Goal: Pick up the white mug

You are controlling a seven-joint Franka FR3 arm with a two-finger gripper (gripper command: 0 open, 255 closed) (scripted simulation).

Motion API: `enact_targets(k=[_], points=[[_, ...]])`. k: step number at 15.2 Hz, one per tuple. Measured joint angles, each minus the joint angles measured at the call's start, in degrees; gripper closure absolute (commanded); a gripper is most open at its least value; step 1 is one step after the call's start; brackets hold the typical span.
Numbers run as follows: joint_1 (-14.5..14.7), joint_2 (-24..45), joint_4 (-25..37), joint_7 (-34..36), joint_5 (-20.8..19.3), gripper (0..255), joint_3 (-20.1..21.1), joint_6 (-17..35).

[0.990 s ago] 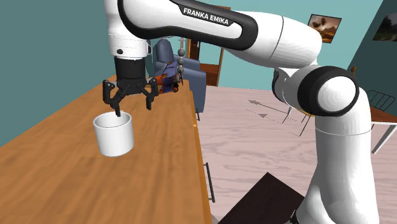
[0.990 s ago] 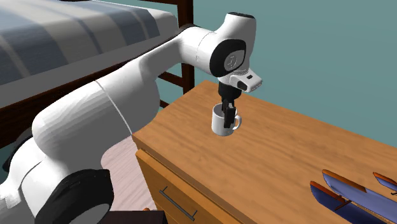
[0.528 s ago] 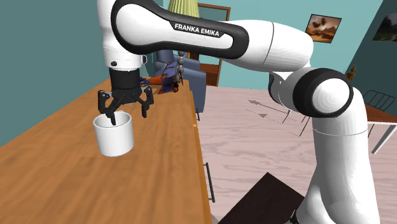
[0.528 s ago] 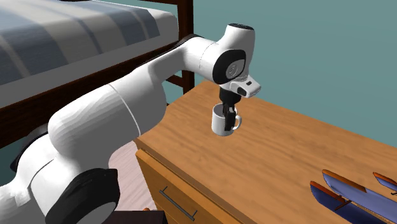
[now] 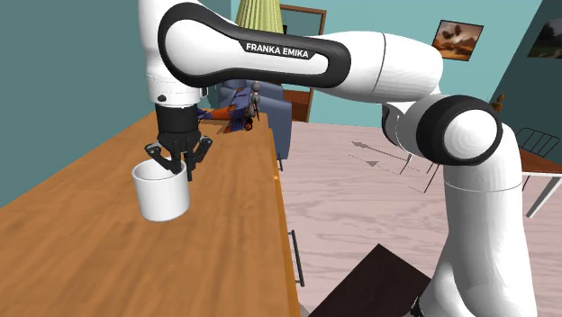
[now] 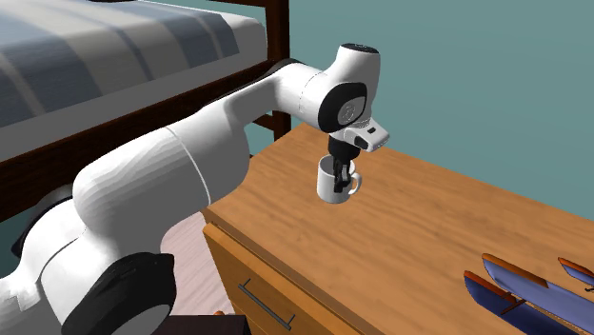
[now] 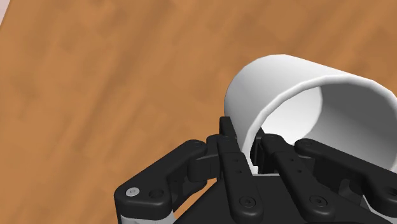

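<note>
Scene: wooden dresser (image 5: 99, 257); every position below is given relative to it.

Object: white mug (image 5: 162, 191) stands upright on the dresser top, mouth open upward, well back from the dresser's front edge, the edge above the drawer front. Second exterior view shows the mug (image 6: 335, 183) toward the end of the dresser nearest the bunk bed (image 6: 105, 48). Its handle points along the top toward the opposite end.

Gripper: black gripper (image 5: 177, 158) hangs straight down over the dresser top at the mug's rim. Wrist view shows the gripper (image 7: 251, 145) astride the mug (image 7: 286, 83) wall: one finger inside the cup, the other against the outer face, both drawn tight so they pinch the white wall between them. Wood grain of the dresser top (image 7: 95, 76) lies beyond the fingers.

Lift-off: I cannot tell whether the mug's base has left the wood.

Other: blue-and-orange model (image 6: 509, 290) lies on the dresser top at the far end from the bed, well apart from the mug.
</note>
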Motion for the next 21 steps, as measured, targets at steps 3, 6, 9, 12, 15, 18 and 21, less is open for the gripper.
enact_targets(k=[3, 6, 9, 12, 15, 18, 21], points=[[0.01, 0.02, 0.04, 0.0, -0.01, 255, 0.0, -0.02], [0.19, 0.26, 0.76, 0.04, -0.11, 255, -0.01, -0.55], [0.99, 1.2, 4.29, 0.15, -0.54, 255, -0.02, -3.13], [2.02, 2.72, 9.14, 0.06, -1.2, 255, -0.14, -6.46], [3.43, 4.53, 14.51, 0.09, -2.03, 255, -0.3, -9.99], [5.63, 7.71, 22.2, -0.12, -3.38, 255, -0.72, -14.42], [9.26, 12.49, 33.37, -0.74, -5.26, 255, -1.76, -20.37]])
